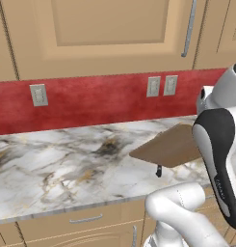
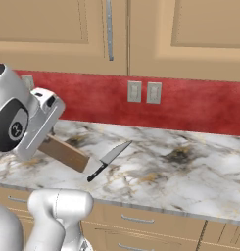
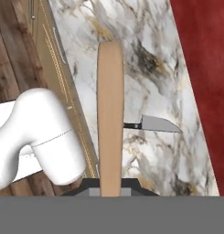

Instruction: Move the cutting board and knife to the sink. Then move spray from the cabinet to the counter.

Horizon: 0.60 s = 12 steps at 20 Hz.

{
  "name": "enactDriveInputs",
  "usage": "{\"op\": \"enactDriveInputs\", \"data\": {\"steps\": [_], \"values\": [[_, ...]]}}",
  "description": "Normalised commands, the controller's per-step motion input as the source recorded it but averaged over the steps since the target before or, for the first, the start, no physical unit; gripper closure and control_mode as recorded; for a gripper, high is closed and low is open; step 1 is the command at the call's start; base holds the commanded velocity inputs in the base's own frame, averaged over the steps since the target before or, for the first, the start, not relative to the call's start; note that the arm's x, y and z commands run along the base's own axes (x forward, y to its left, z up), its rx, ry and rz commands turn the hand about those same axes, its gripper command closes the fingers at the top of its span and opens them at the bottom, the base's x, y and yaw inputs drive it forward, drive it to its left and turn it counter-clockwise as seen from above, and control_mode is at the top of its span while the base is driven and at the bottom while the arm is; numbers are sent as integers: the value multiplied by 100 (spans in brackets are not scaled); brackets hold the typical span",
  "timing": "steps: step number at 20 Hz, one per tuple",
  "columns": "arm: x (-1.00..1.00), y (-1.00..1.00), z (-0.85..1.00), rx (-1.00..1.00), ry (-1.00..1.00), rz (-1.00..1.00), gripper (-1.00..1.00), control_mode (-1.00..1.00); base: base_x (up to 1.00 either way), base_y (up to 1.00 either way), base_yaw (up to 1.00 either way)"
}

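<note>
Fingers (image 3: 110, 191) clamped on the cutting board's (image 3: 109, 119) edge: keep it level, clear of the knife (image 2: 108, 160) and tabletop (image 2: 180, 171), toward the sink.

— Where do we see the cutting board (image 1: 170, 144)?
— Raised above the counter (image 1: 57, 169), tilted, out in front of the gripper (image 3: 110, 185), whose jaws clamp its near edge.
— And the knife (image 2: 109, 159)?
— Flat on the counter, under and just beyond the board, blade toward the backsplash (image 2: 190, 105).
</note>
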Motion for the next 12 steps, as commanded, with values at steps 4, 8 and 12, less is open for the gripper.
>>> {"op": "enactDriveInputs", "data": {"steps": [4,8,12], "values": [[0,-37,-1,5,0,4,100,-100,0,0,0],[13,-16,0,6,0,1,100,-100,0,0,0],[14,0,0,0,0,0,100,-100,0,0,0]]}}
